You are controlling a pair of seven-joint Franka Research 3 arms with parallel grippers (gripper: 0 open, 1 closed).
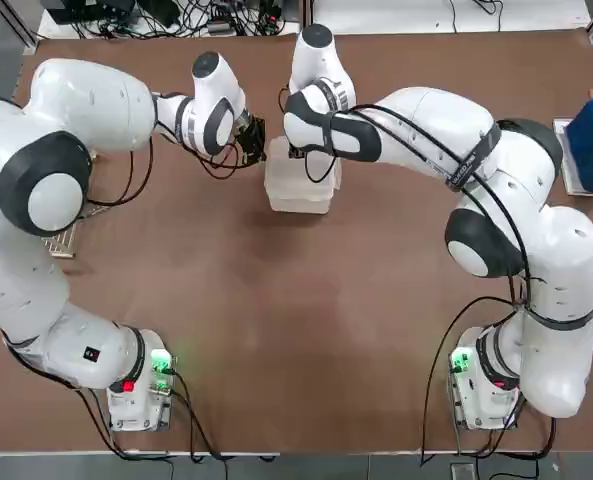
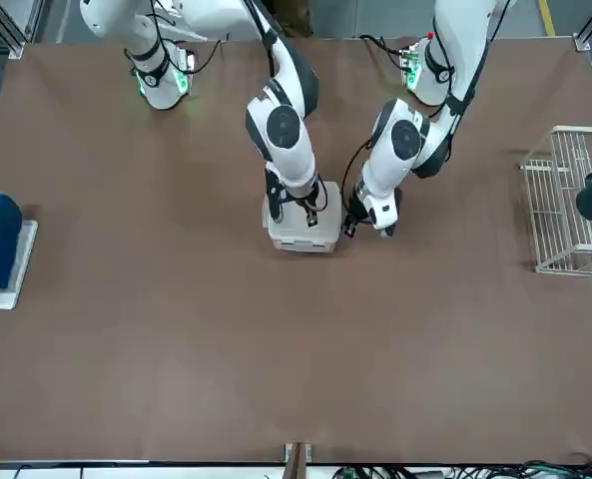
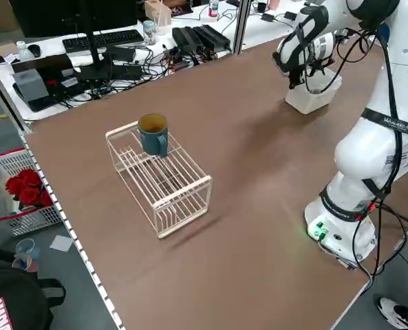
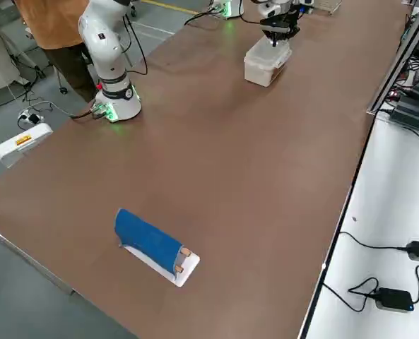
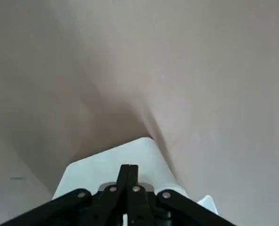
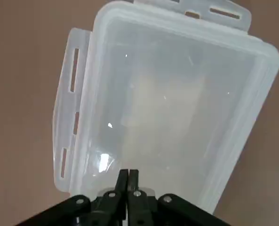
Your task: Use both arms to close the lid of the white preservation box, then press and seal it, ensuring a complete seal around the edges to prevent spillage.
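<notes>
A brown counter [image 1: 296,330] carries the white preservation box [image 1: 298,192] near its far middle, lid [image 6: 177,108] lying flat on it. The right end effector [image 6: 128,176], fingers clenched together, presses down on the lid. The left end effector [image 1: 253,142], fingers also clenched, sits just beside the box's left side.

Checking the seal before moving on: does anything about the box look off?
The flat latch flaps of the translucent white plastic box's lid still stick outward, unclipped. The right end effector, fingers shut, rests on it; the left end effector is beside the box.
</notes>
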